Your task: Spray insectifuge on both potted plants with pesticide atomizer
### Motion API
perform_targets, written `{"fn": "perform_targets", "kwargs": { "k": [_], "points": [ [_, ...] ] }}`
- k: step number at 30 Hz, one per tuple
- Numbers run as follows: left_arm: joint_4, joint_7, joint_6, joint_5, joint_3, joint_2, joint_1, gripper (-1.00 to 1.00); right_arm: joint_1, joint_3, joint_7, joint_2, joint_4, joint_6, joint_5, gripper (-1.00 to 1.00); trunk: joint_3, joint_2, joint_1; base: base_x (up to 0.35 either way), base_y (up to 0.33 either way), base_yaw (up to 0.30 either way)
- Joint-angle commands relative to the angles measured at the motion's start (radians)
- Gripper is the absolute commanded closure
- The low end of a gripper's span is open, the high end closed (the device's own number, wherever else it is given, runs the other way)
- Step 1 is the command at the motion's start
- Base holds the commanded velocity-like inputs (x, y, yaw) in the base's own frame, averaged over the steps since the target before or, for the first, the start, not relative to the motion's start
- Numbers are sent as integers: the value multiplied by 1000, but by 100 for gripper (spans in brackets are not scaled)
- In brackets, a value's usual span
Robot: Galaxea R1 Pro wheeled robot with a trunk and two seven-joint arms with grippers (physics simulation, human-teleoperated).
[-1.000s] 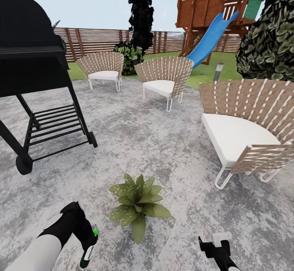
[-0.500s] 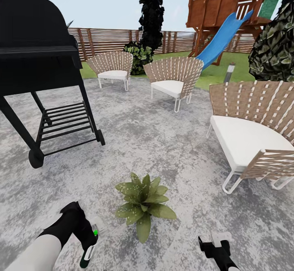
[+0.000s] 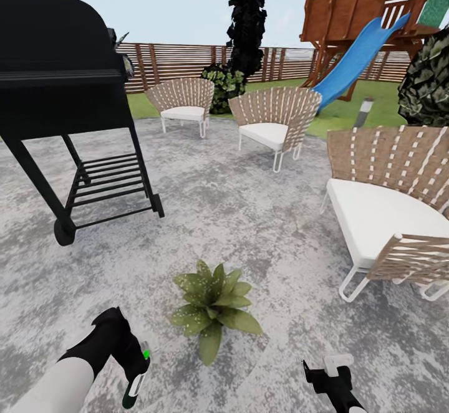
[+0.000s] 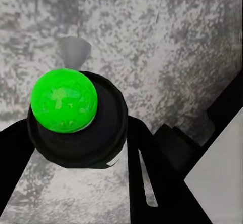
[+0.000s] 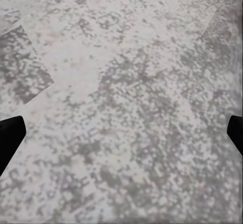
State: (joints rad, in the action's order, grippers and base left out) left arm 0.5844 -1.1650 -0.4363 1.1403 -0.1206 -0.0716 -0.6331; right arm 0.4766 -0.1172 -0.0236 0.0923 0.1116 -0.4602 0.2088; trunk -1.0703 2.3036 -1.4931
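Note:
My left gripper (image 3: pixel 134 372) is shut on the pesticide atomizer (image 3: pixel 136 380), a slim dark bottle with a white patch and a bright green tip, low at the left of the head view. The left wrist view looks down on that green tip (image 4: pixel 64 100) between the dark fingers (image 4: pixel 152 183). One potted plant (image 3: pixel 213 304), a low rosette of speckled green leaves, sits on the grey stone patio (image 3: pixel 249 213) just ahead and right of the atomizer. My right gripper (image 5: pixel 121 133) hangs open over bare stone, its fingertips wide apart. The second potted plant is out of view.
A black grill (image 3: pixel 62 108) on wheels stands at the left. Three wicker chairs (image 3: pixel 390 201) (image 3: pixel 274 120) (image 3: pixel 182 103) ring the patio at right and far side. Beyond lie lawn, a slatted fence (image 3: pixel 187 61), a bollard light (image 3: pixel 364 111) and a play tower with blue slide (image 3: pixel 358 58).
The whole view has shifted: grill, chairs and slide slid rightward as the camera turned left. The plant stays about as far away. Both arms keep their place in the picture.

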Motion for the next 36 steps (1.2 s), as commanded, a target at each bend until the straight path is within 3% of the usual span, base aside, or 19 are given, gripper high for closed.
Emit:
{"fn": "perform_targets", "kwargs": {
  "k": [1,16,30,33,35,36],
  "points": [
    [1,-7,-10,6,-5,1,0,100,1,-7,-2,0,-1,-3,11,-100,-1,0,0,-77,-285,0],
    [2,-8,-10,4,-4,-1,0,100,1,-7,-2,0,-1,-3,11,-100,-1,0,0,-5,-242,65],
    [-7,-10,-8,3,-14,-1,0,100,1,-7,-2,0,0,-3,11,-100,-1,0,0,0,-12,243],
    [-1,-2,27,10,-12,3,0,100,1,-7,-2,0,0,-3,11,-100,-1,0,0,0,0,25],
    [-7,1,14,21,-9,8,0,100,1,-7,-2,0,0,-3,11,-100,-1,0,0,0,0,4],
    [-11,2,-34,37,-5,8,0,100,1,-7,-2,0,-1,-3,11,-100,-1,0,0,0,0,1]
  ]
}}
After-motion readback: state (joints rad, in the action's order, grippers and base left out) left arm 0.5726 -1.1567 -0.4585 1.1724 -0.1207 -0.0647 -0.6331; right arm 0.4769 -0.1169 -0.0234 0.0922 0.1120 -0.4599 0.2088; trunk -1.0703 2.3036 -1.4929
